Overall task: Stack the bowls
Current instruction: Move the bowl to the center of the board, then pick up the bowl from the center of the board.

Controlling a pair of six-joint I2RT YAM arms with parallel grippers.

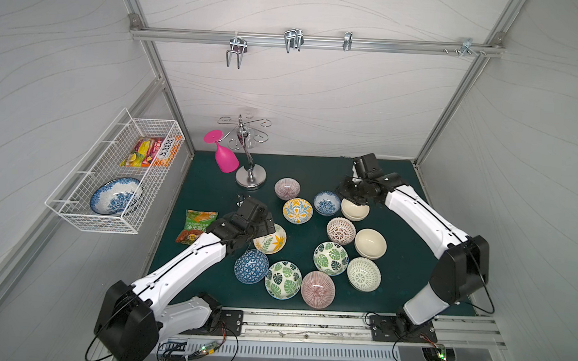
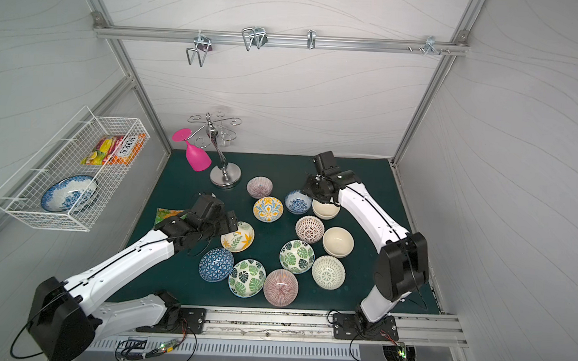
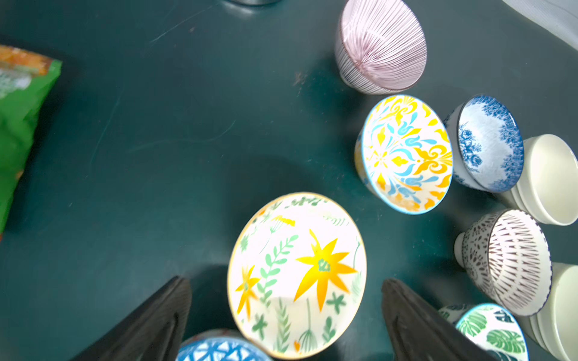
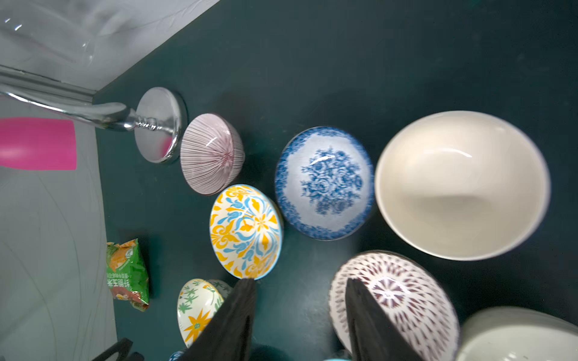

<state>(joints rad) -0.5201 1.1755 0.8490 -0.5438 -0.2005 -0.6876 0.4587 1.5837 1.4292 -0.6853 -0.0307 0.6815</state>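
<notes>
Left gripper point(image 3: 284, 283) jaws wide apart, empty; right gripper point(image 4: 298, 283) jaws parted, empty.

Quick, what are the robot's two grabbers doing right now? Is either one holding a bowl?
Left gripper: open, jaws wide over the flower bowl, holding nothing.
Right gripper: open, holding nothing.

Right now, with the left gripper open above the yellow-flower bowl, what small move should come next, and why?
Probably lower the left gripper onto the rim of the yellow-flower bowl and close. Its jaws stand wide open either side of the bowl, which sits loose on the mat; nothing is held.
</notes>
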